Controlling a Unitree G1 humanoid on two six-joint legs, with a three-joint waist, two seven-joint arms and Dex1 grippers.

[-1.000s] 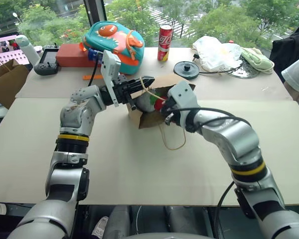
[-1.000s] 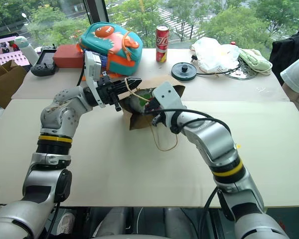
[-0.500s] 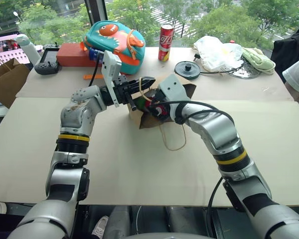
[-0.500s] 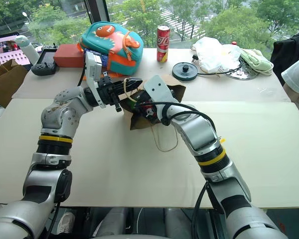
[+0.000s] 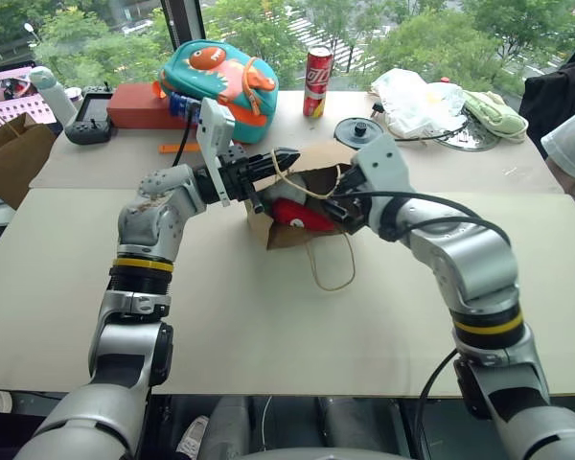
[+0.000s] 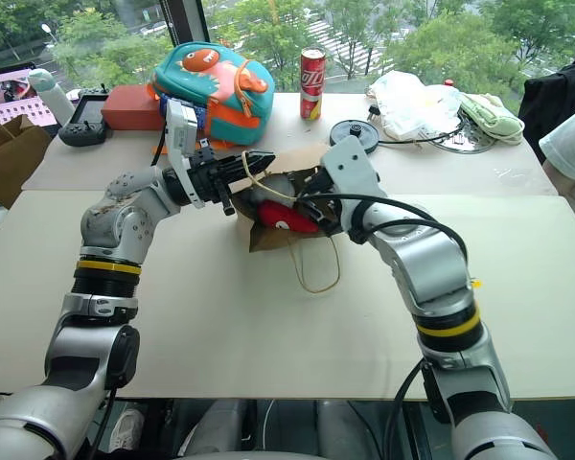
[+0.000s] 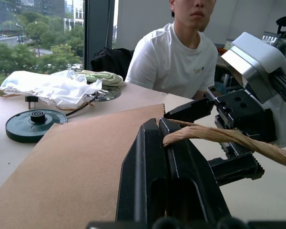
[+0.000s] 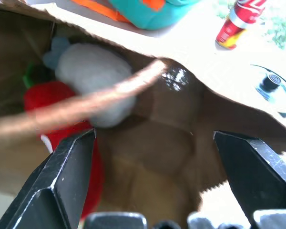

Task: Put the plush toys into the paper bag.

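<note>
The paper bag (image 5: 318, 156) lies on its side mid-table with its mouth held open. My left gripper (image 5: 286, 155) is shut on the bag's twine handle (image 7: 219, 136) at the upper rim. Inside the bag lies the red chili toy (image 5: 302, 216), whose green stem (image 8: 31, 74) shows in the right wrist view. The pale fuzzy ball (image 8: 93, 76) sits deeper in, beside the chili. My right gripper (image 5: 337, 206) stands open just at the bag's mouth, with nothing between its fingers. The bag's other twine handle (image 5: 331, 264) loops loose on the table.
Behind the bag stand a teal-and-orange fish backpack (image 5: 220, 72), a red can (image 5: 317, 81), a black disc (image 5: 359, 132) and a white plastic bag (image 5: 417, 101). A darker brown bag (image 5: 10, 158) stands at the left edge. A person (image 7: 181, 57) sits at the table's right.
My right gripper opened, left the red chili inside the bag and moved a little to the right, still at the bag's mouth. The left gripper kept still on the handle.
</note>
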